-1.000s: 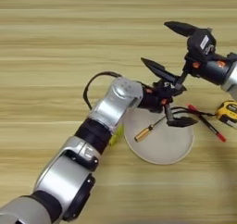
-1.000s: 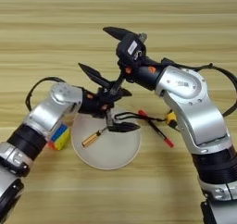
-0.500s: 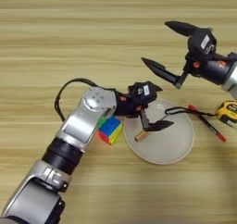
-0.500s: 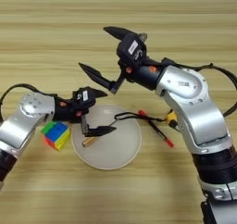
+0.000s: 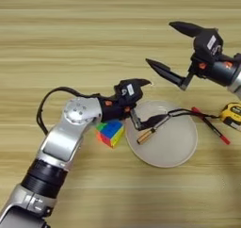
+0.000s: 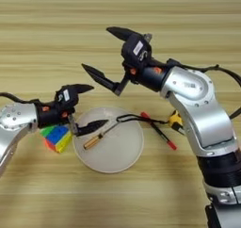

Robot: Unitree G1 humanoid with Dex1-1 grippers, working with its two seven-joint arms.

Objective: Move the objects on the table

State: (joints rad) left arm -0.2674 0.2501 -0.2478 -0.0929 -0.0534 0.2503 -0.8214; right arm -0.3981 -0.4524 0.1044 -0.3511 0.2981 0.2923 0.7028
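The left tool (image 5: 143, 102) hung over the left rim of the off-white plate (image 5: 181, 149), its two black fingers spread wide and holding nothing, the lower one reaching out just above the wooden-handled tool (image 5: 151, 132). That thin implement lay inside the plate with its long axis slanting from near-left to far-right, the yellow tape measure's black cord (image 5: 181, 111) trailing left past the red pen (image 5: 210, 125) toward the implement's tip. The puzzle cube (image 5: 111, 131) sat on the counter (image 5: 70, 43) just left of the plate. The right tool (image 6: 110, 55) hovered farther back, fully open and empty, so the left arm looked nearer to the handle.
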